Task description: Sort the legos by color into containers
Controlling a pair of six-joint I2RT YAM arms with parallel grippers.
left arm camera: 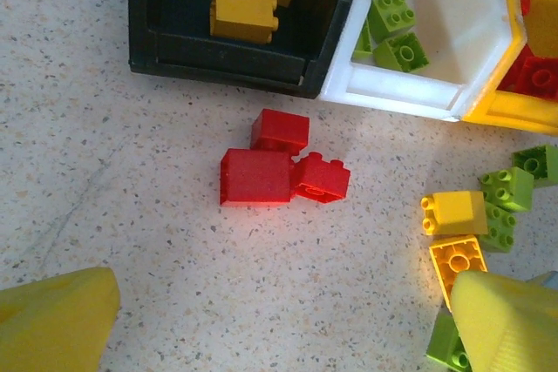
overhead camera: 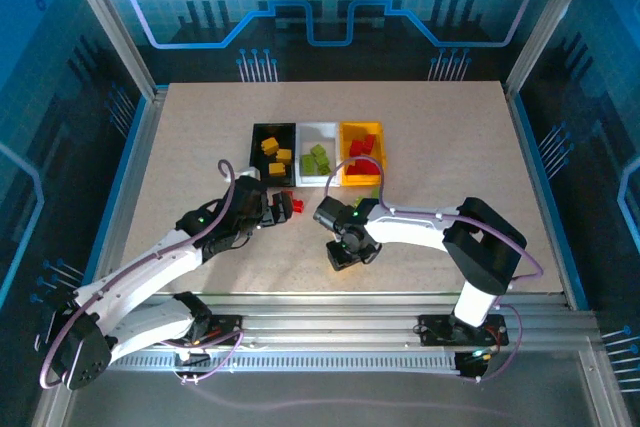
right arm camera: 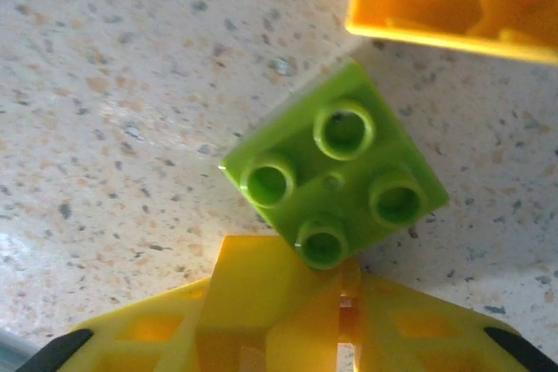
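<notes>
Left end effector (left arm camera: 283,289) hovers over the counter (overhead camera: 200,127), fingers (left arm camera: 52,320) spread wide, holding nothing, touching nothing. Between the fingers and near the white bin (left arm camera: 410,98), just off its front left corner, sit 3 red legos (left arm camera: 279,167) bunched and touching each other. Black bin (left arm camera: 174,50) butts against the white bin's left wall, with yellow legos (left arm camera: 244,8) inside. Green legos (left arm camera: 392,19) lie inside the white bin. Yellow-orange bin (left arm camera: 510,111) butts against its right wall, with red pieces (left arm camera: 536,76) inside. A loose yellow and green cluster (left arm camera: 475,224) lies on the counter in front of the white bin's right corner.

Right end effector (right arm camera: 344,280) has its fingers partly open and still closing, gripping nothing. The tip touches the edge of 1 green lego (right arm camera: 336,176), 4 studs up, flat on the counter. An orange-yellow piece (right arm camera: 453,2) lies just beyond it.
</notes>
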